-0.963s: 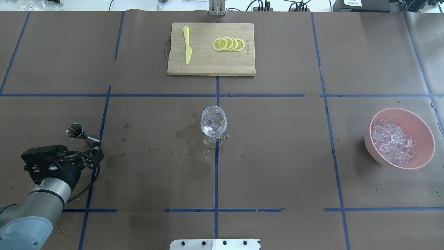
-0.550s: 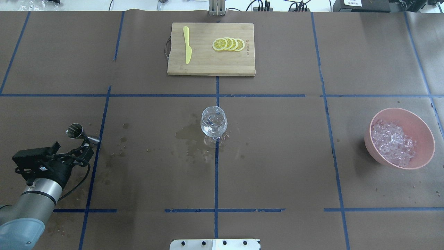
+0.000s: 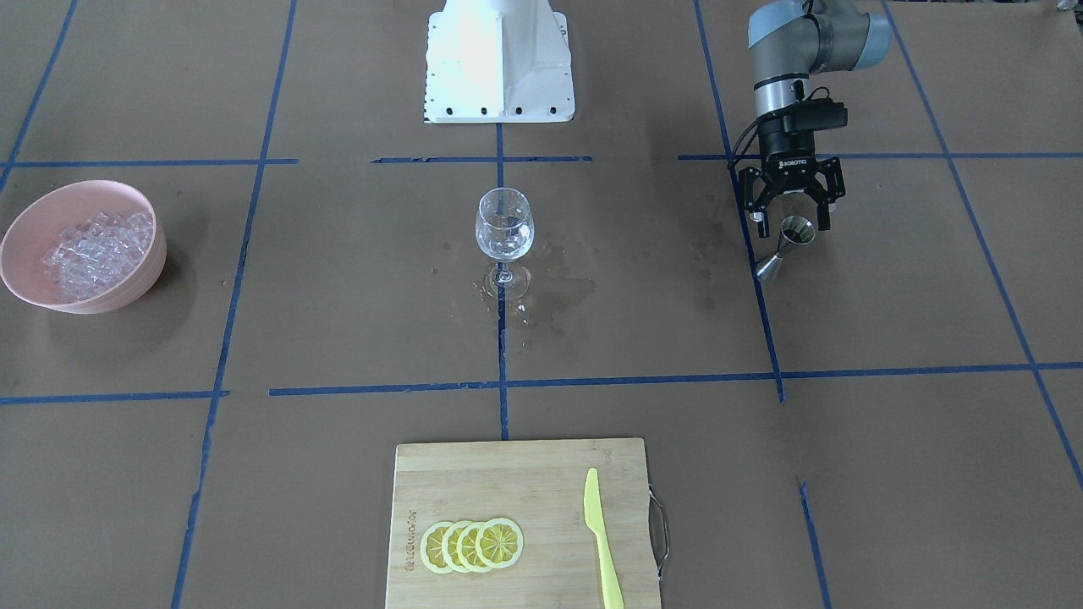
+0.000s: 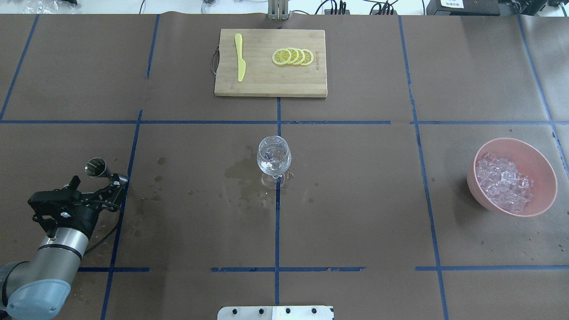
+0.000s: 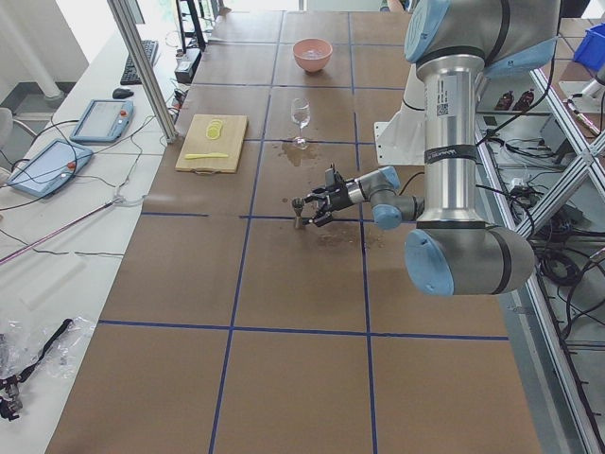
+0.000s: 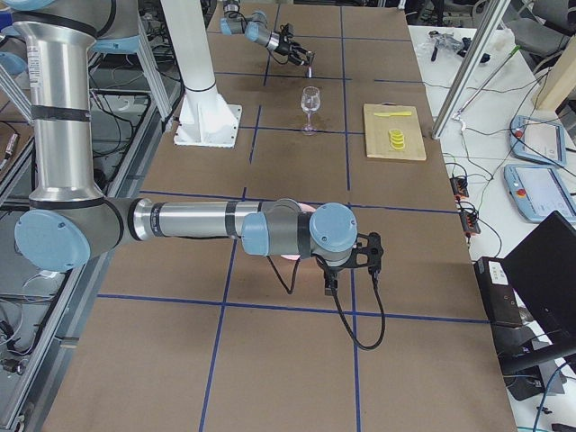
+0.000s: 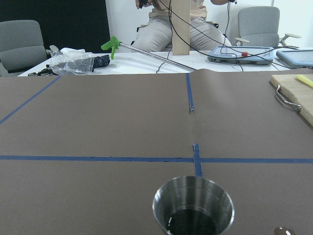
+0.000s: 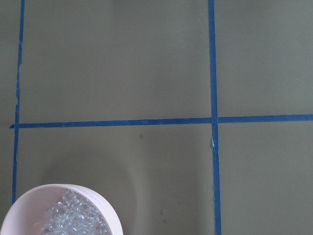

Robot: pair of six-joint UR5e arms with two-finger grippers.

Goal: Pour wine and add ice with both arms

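Ice [image 4: 504, 182] in pink bowl [image 4: 540, 166]; jigger [image 4: 103, 172] near left claw [image 3: 792, 223]; glass [image 4: 274, 155] mid-table.

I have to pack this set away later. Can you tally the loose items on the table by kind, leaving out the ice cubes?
lemon slices: 4
knife: 1
cutting board: 1
wine glass: 1
jigger: 1
bowl: 1
Total: 9

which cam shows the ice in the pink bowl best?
Overhead exterior: ice in the pink bowl shows whole, unobstructed. Front-facing shows it too, at a flatter angle. Right wrist crops it at the corner. Exterior left: too small. Exterior right: right arm mostly hides it. Left wrist: none.
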